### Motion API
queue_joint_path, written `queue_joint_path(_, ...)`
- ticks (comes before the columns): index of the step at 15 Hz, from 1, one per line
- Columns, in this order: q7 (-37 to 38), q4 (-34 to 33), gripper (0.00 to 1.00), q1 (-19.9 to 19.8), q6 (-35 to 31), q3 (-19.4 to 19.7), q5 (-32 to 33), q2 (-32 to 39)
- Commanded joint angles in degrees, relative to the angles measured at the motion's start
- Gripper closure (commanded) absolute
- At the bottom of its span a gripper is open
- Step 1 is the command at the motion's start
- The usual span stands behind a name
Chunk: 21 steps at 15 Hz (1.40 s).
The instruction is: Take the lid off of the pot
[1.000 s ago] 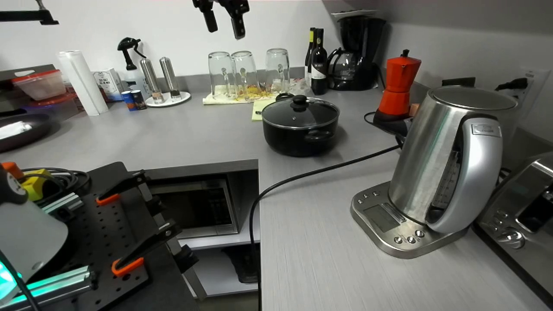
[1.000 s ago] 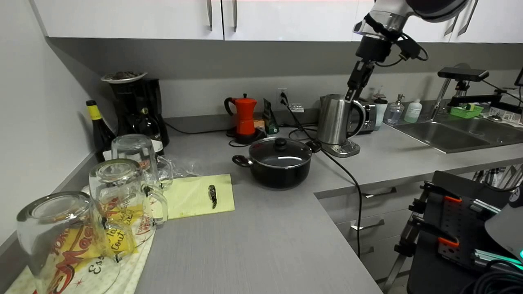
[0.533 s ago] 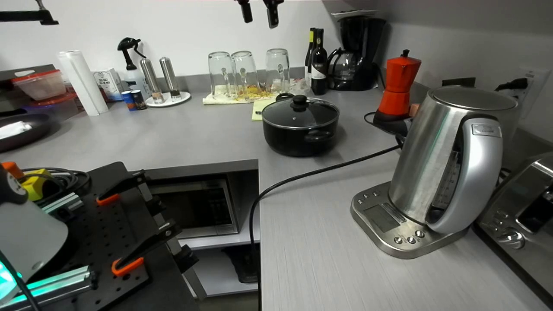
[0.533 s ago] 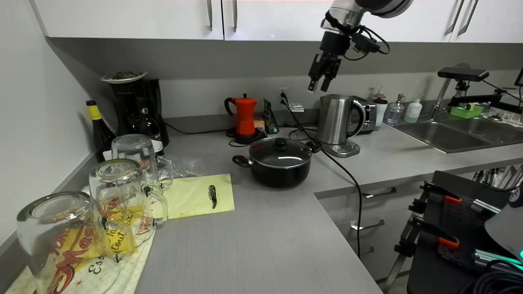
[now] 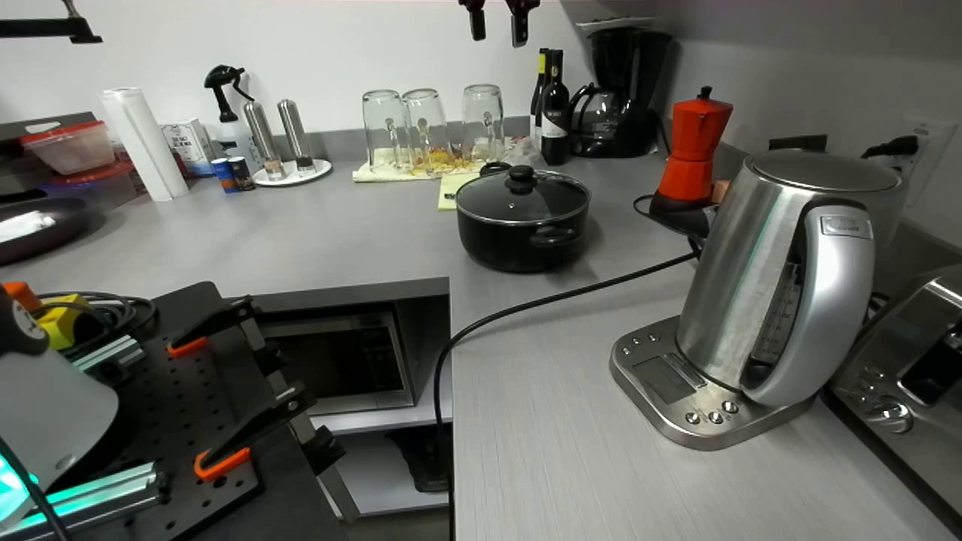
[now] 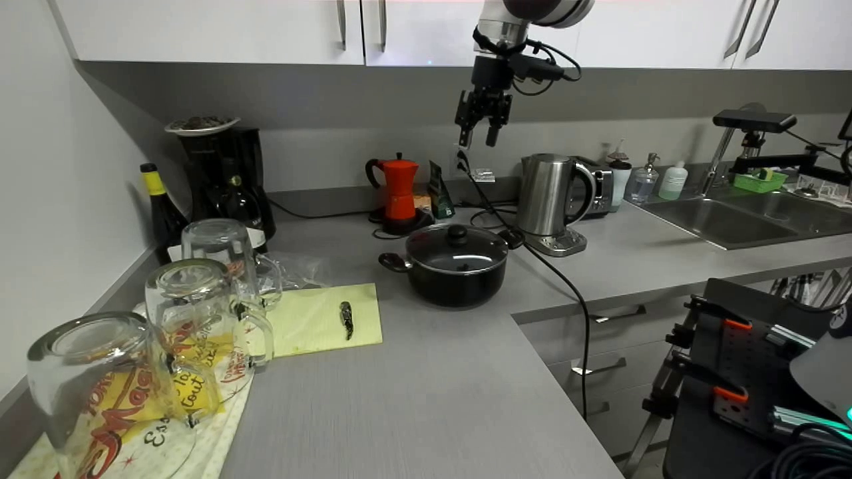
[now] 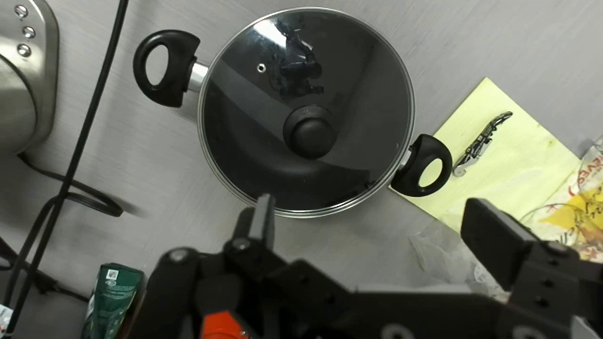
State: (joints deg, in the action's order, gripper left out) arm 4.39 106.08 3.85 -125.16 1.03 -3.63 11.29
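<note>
Grey countertop [image 6: 399, 399] bends round a corner beneath white cupboards [image 6: 213, 30]. Near that corner the lid [image 7: 264, 122] lies flat on the pot [image 5: 500, 244]: dark see-through glass with a silvery rim, one metal-ringed vent hole [image 7: 261, 68], and a round black knob [image 7: 310, 137] in the middle. The pot is low, wide and black, with two black loop handles [image 7: 178, 70]; its inside I cannot make out through the glass. Above it hangs the gripper [image 6: 478, 141], fingers [image 7: 492, 240] spread well apart with bare air between them, clear of the knob.

Near one handle is a yellow cloth [image 7: 527, 150] with a corkscrew [image 7: 480, 143] on it, and beyond that three glass mugs [image 6: 193, 299] stand mouth-down on a printed towel [image 6: 218, 436], whose red and black lettering shows only in broken pieces. On the pot's other side, the steel kettle [image 5: 751, 263] sits on its buttoned base [image 5: 661, 379]; the badge [image 5: 845, 225] on its handle is too blurred to read. Wine bottles [image 5: 555, 113] with pale labels, too small to read, stand by a black coffee maker [image 5: 627, 83] topped by a white dish [image 6: 200, 132] of dark bits.

Farther off in an exterior view, two steel mills [image 5: 294, 124] stand on a white plate [image 5: 322, 170], pinkish filling in the foot of one, dark in the other's; a box [image 5: 189, 146] behind seems to read "SEA SALT". Plastic tubs [image 5: 75, 146] with red lids are beyond, their contents unclear. By the sink [image 6: 712, 223] in an exterior view, a green basket [image 6: 759, 184] holds something yellow.
</note>
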Motion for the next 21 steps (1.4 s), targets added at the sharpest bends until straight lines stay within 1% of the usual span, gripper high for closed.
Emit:
queue_joint_path(1,3.36,-9.26,0.0,-0.11,6.27,-0.51,2.69,7.23)
queue_joint_path(4,3.64,-11.51,0.0,0.14,7.25,-0.44,3.5,11.02)
queue_joint_path(10,3.06,-14.17,0.0,-0.03,6.58,-0.22,3.18,17.02)
queue_joint_path(21,3.31,-20.97,0.0,0.06,6.93,0.36,3.35,26.54)
